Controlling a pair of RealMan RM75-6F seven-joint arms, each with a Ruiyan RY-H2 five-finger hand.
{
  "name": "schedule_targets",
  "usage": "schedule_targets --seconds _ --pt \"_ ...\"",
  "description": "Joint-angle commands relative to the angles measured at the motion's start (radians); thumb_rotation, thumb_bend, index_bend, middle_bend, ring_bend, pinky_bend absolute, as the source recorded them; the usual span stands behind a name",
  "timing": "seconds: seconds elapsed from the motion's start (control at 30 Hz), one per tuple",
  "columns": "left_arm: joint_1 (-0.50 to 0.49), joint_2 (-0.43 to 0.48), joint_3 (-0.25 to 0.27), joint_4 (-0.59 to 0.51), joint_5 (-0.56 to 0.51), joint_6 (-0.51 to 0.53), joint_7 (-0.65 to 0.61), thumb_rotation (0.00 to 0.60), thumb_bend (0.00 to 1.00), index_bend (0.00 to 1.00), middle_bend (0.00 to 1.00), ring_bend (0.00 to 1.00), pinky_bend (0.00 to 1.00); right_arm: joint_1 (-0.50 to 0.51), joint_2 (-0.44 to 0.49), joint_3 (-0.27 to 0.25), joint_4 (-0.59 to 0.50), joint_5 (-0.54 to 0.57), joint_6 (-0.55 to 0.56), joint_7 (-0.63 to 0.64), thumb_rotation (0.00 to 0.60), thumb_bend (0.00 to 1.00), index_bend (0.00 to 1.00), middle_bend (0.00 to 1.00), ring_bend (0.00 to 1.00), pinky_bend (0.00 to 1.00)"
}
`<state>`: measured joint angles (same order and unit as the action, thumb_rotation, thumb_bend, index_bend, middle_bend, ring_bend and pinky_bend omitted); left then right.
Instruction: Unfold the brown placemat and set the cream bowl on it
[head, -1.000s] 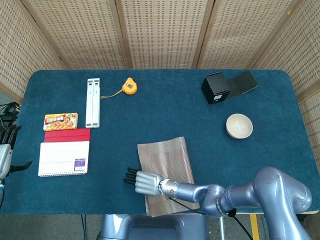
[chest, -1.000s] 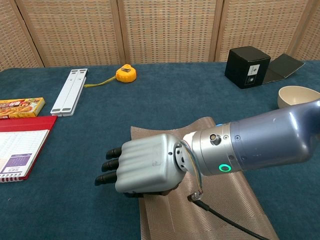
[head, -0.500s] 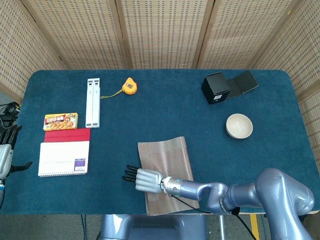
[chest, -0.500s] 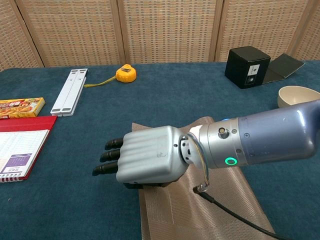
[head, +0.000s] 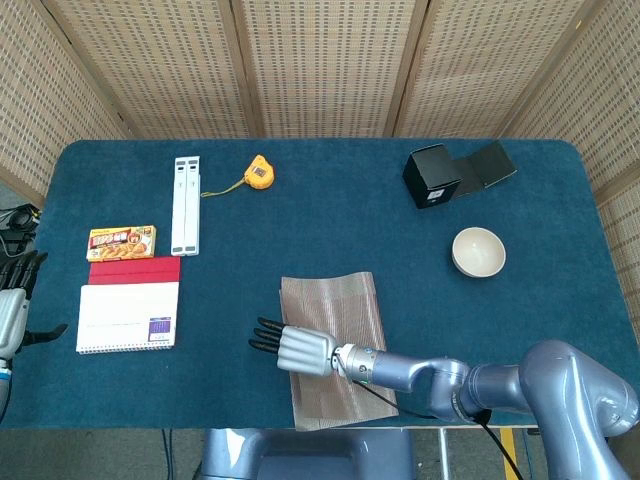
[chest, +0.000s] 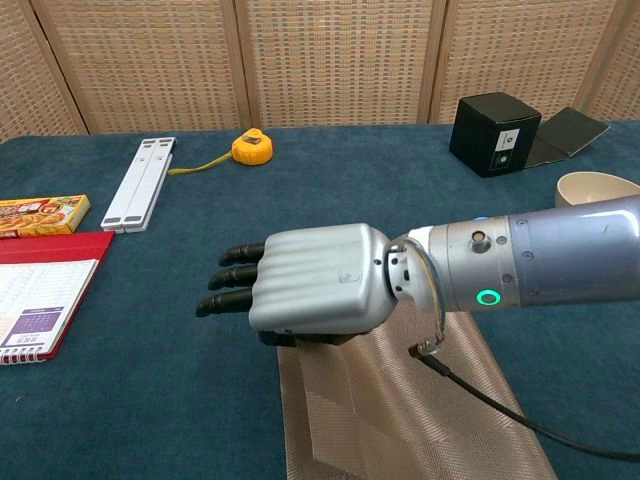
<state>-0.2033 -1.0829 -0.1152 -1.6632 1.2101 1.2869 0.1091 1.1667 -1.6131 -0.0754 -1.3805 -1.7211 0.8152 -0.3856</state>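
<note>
The brown placemat (head: 345, 305) lies near the table's front edge, also low in the chest view (chest: 400, 400). My right hand (head: 300, 346) is over the mat's left edge, palm down, fingers stretched out to the left. In the chest view the right hand (chest: 310, 290) hides the mat's far corner, and its thumb is tucked under at the mat's edge, pinching it. The cream bowl (head: 478, 251) stands empty at the right, well away from the mat. My left hand (head: 15, 300) hangs off the table's left side, fingers apart, holding nothing.
A white notebook with a red cover (head: 128, 315) and a yellow food box (head: 121, 242) lie at the left. A white folding stand (head: 186, 205) and a yellow tape measure (head: 259, 174) are behind. A black box (head: 432, 177) stands at the back right.
My right hand has risen and moved slightly away from the front edge, toward the mat's far left corner. The mat's left edge shifted a little with it. The left hand stayed still.
</note>
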Motion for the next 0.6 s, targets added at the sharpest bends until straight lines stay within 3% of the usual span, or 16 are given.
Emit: schedule_targets --seconds 0.03,0.3,0.6 --pt "-0.001 -0.001 0.000 0.000 -0.001 -0.002 0.000 0.600 0.00 0.00 0.00 0.00 0.00 -0.014 0.021 -0.005 0.012 -0.031 0.039 0.037 0.600 0.44 0.94 0.14 0.00 0.01" --pt "-0.002 -0.001 0.002 0.000 0.003 -0.003 0.000 0.600 0.00 0.00 0.00 0.00 0.00 -0.076 0.128 -0.035 -0.030 -0.081 0.135 0.035 0.600 0.46 0.96 0.16 0.00 0.03" --pt "0.002 -0.003 0.015 -0.012 0.034 0.012 0.010 0.600 0.00 0.00 0.00 0.00 0.00 -0.217 0.293 -0.070 -0.081 -0.085 0.291 0.031 0.600 0.46 0.96 0.16 0.00 0.06"
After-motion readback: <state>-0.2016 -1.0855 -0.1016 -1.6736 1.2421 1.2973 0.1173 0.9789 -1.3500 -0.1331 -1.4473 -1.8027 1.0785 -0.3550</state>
